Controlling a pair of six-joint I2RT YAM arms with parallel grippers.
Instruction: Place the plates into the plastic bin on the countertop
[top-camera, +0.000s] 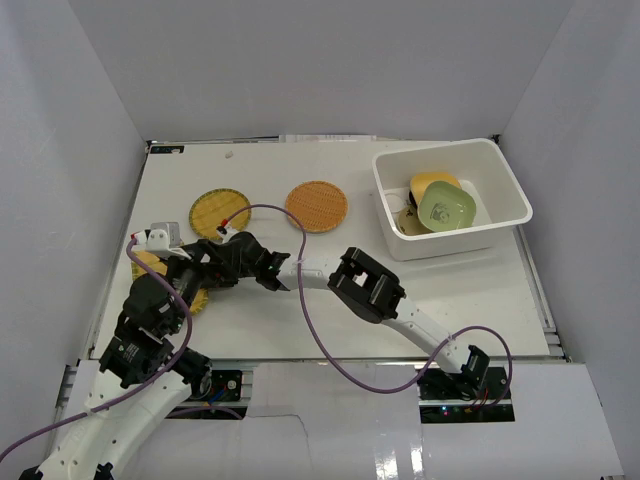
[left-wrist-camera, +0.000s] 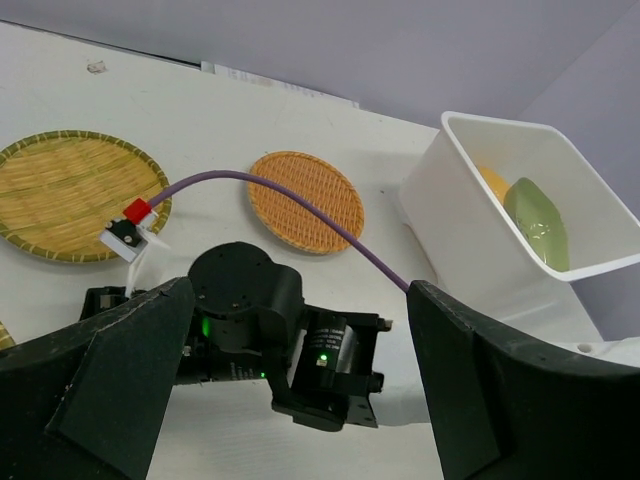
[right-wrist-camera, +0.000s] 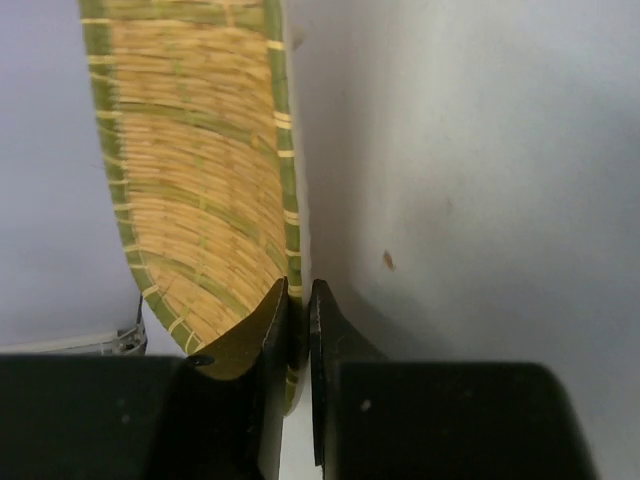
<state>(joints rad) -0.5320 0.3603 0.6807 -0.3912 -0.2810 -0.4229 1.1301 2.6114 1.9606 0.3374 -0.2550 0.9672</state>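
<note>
My right claw (right-wrist-camera: 298, 290) grips the rim of a round woven yellow plate (right-wrist-camera: 190, 150). My left claw (left-wrist-camera: 300, 300) stands apart above the right arm (left-wrist-camera: 245, 300) and purple cable (left-wrist-camera: 300, 205).

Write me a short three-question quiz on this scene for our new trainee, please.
1. True or false: the left gripper is wide open.
2. The right gripper pinches: A) a green plate; B) a yellow woven plate by its rim; C) the orange woven plate.
3. How many woven plates lie outside the plastic bin?
Key: 1 true; 2 B; 3 three.
</note>
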